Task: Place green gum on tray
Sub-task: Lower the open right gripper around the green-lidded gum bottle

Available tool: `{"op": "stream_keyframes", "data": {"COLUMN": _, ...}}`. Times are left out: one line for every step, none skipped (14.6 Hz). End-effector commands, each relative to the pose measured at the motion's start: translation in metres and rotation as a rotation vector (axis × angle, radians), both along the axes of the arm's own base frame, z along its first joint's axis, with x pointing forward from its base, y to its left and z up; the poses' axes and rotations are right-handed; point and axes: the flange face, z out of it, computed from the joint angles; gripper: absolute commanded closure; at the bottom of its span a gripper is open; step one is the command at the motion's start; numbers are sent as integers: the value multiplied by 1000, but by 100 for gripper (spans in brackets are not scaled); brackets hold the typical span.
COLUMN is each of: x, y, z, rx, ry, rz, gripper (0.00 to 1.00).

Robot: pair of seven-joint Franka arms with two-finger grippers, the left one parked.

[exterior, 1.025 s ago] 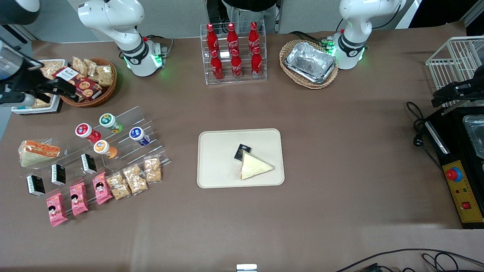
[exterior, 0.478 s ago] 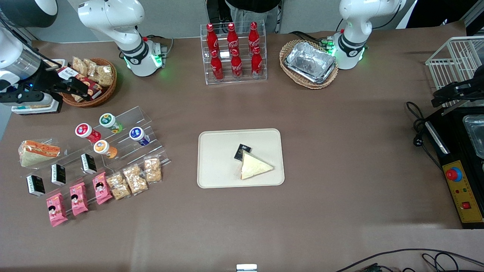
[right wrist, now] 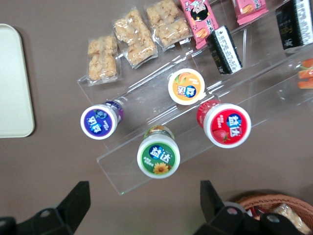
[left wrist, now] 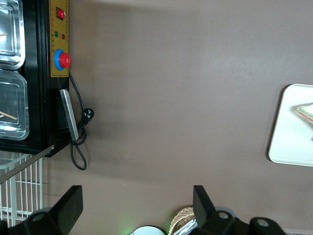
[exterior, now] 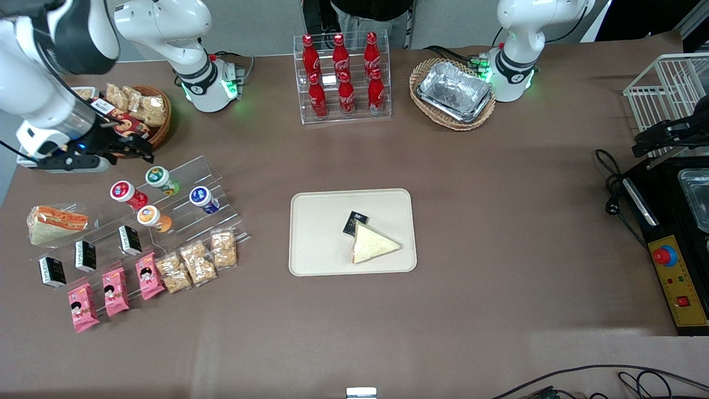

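Gripper (exterior: 145, 151) open above brown table (exterior: 498, 221), near green gum (exterior: 158, 177).

Tray (left wrist: 293, 128) corner on brown table (left wrist: 171, 98); black control box (left wrist: 46, 73) apart.

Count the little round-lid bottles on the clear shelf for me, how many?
4, all on the clear stepped shelf: the green gum, a red-lidded one, an orange-lidded one, a blue-lidded one. The open gripper hovers above them.

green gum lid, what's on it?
The green gum: green lid, white rim, white characters, yellow flower. Clearest in right wrist view, under the open hand.
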Motion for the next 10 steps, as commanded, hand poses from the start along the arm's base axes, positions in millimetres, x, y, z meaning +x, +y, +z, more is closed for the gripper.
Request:
{"op": "stream_keyframes", "data": {"x": -10, "y": 1, "z": -32, "rx": -12, "ry": -27, "rz": -5, "gripper": 0}}
{"op": "stream_keyframes", "data": {"x": -11, "y": 1, "z": -39, "rx": -12, "ry": -32, "rz": -3, "gripper": 0}}
{"op": "stream_keyframes", "data": {"x": -10, "y": 0, "z": -49, "rx": -12, "ry": -28, "rz": -4, "gripper": 0}}
{"op": "stream_keyframes", "data": {"x": -10, "y": 1, "z": -56, "rx": -13, "ry": -25, "rz": -4, "gripper": 0}}
{"op": "stream_keyframes", "data": {"x": -9, "y": 1, "z": -61, "rx": -15, "ry": -20, "rz": -2, "gripper": 0}}
{"op": "stream_keyframes", "data": {"x": -8, "y": 1, "z": -65, "rx": -15, "ry": -17, "rz": -2, "gripper": 0}}
{"op": "stream_keyframes", "data": {"x": -8, "y": 1, "z": -69, "rx": -16, "ry": -12, "rz": -2, "gripper": 0}}
{"op": "stream_keyframes", "data": {"x": -9, "y": 1, "z": -73, "rx": -16, "ry": -15, "rz": -2, "gripper": 0}}
{"op": "stream_keyframes", "data": {"x": -11, "y": 1, "z": -80, "rx": -16, "ry": -18, "rz": -2, "gripper": 0}}
{"op": "stream_keyframes", "data": {"x": -13, "y": 2, "z": -85, "rx": -16, "ry": -18, "rz": -2, "gripper": 0}}
